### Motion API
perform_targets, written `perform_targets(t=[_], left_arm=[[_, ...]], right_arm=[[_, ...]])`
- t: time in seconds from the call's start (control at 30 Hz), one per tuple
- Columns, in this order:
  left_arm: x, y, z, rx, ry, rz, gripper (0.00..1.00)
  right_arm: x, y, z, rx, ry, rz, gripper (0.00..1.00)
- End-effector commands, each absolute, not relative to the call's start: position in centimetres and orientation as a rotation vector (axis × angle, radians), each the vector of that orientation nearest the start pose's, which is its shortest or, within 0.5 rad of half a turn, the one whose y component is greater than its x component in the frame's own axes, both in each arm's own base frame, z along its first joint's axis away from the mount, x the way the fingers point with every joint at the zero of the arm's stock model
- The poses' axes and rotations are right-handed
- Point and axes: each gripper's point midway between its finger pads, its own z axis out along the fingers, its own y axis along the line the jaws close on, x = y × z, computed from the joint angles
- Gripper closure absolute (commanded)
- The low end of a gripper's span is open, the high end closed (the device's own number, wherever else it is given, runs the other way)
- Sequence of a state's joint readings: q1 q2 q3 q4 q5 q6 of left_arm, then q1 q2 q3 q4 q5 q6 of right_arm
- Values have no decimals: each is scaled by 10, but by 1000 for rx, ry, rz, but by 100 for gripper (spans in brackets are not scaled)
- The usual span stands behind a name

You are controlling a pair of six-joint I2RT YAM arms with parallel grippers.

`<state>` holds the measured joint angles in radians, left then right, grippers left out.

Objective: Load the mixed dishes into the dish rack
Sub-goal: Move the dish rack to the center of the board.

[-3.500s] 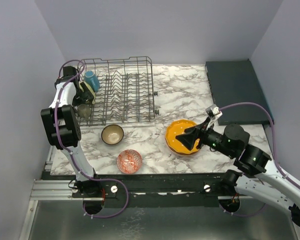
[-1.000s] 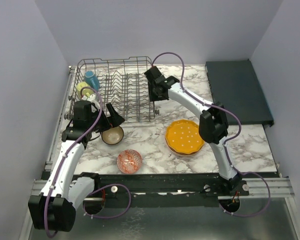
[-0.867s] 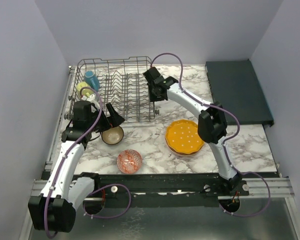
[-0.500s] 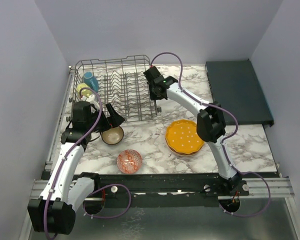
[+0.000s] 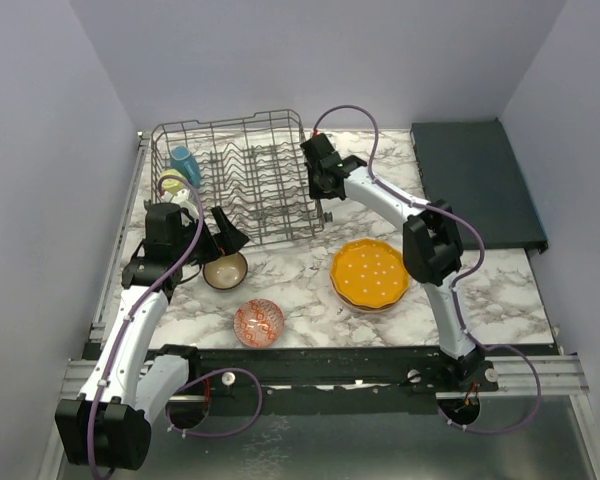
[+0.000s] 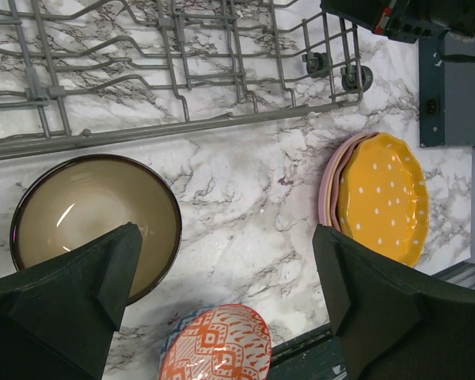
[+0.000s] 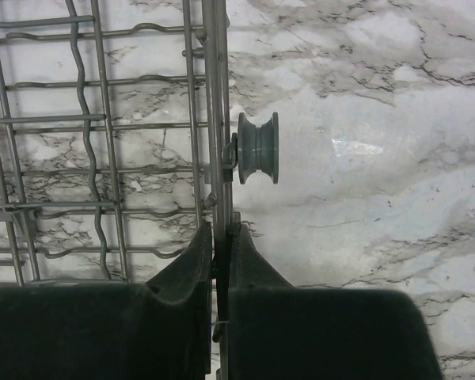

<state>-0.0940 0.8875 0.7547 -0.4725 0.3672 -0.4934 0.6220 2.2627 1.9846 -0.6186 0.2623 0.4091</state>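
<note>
The rack [image 5: 248, 172] sits at the far left corner of the counter [image 5: 310, 292]. The right gripper [image 7: 222, 231] has its jaws pinched shut on the thin rim wire of the rack's right side, just below a small grey wheel [image 7: 257, 148]. The rack looks stiff and light for its bulk. A grip on one wire gives little leverage, though, so it may pivot or roll on its wheels rather than slide squarely.

A blue mug [image 5: 184, 162] and a yellow-green mug [image 5: 170, 183] already stand in the rack's left end.

The left gripper [image 6: 226, 233] hangs with its jaws spread as wide as they go, holding nothing. It is over the brown bowl [image 6: 95, 220], which sits on the counter just in front of the rack. That bowl is glazed, hard and probably slick (and breakable if dropped on marble or wire). The sensible hold is across its rim, one finger inside and one outside, on the near wall.

The red bowl [image 6: 218, 346] lies closer to the near edge and would take the same rim hold.

The orange plate [image 6: 382, 198] lies on a pink plate [image 6: 329, 180] toward the right of the counter. Both are flat and low, so only the raised scalloped edge offers purchase, and the top one should be lifted alone.
</note>
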Motion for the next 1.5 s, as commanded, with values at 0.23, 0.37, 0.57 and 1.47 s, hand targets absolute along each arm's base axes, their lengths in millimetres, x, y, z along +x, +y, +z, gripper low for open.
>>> perform_targets(t=[0.23,0.37,0.57,1.47], left_arm=[[265,-104,182,-239,2201,-705,1],[265,-103,182,-240,2200,-702,1],[265,-103,181,-243,2203,-698,1],[268,-99,174,-268,2229,-664,1]], right_arm=[[482,222,101,108,2430,45,99],[482,201,101,172,2423,30,100],[481,169,101,267,2410,11,100],[471,135,111,309,2384,77,67]])
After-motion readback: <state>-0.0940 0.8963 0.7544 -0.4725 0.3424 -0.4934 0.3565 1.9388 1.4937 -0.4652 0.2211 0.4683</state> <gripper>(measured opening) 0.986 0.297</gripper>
